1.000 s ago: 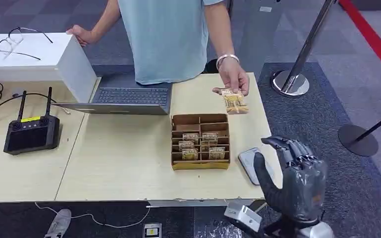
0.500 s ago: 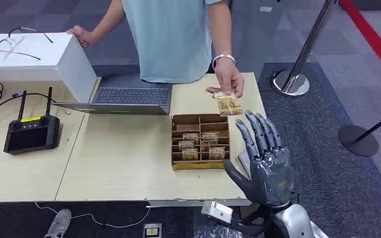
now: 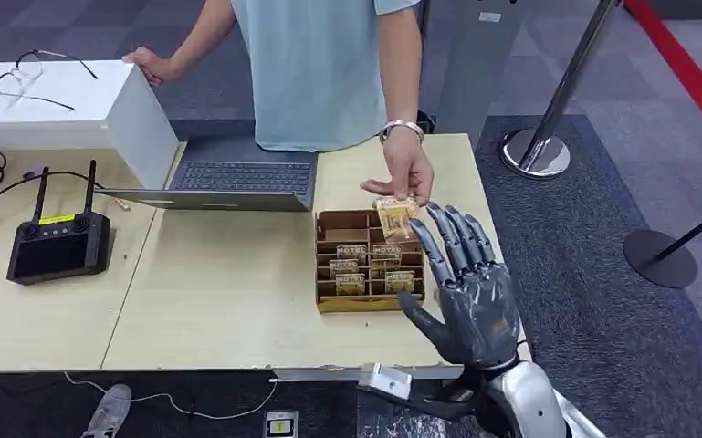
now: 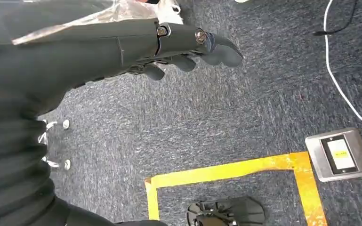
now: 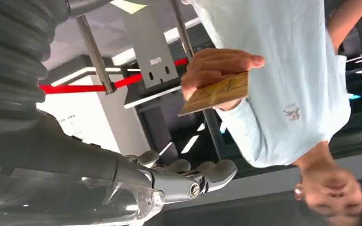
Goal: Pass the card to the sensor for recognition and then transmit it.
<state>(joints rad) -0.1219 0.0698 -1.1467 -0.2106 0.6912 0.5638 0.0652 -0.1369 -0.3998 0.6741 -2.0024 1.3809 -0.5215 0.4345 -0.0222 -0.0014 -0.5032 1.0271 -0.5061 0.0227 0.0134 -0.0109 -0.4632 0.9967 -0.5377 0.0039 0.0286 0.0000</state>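
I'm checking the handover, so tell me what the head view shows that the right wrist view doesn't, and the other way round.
Head view alone: the table, the cardboard box of sorted cards, the laptop, the black controller, the glasses on the white box, and the person's far hand resting on that box.

Right wrist view alone: the underside of the card, seen from below and clear of the robot's fingers, plus the ceiling lights.

Both: the person's hand holding the card just off the fingertips of the open right hand, and the light blue shirt.
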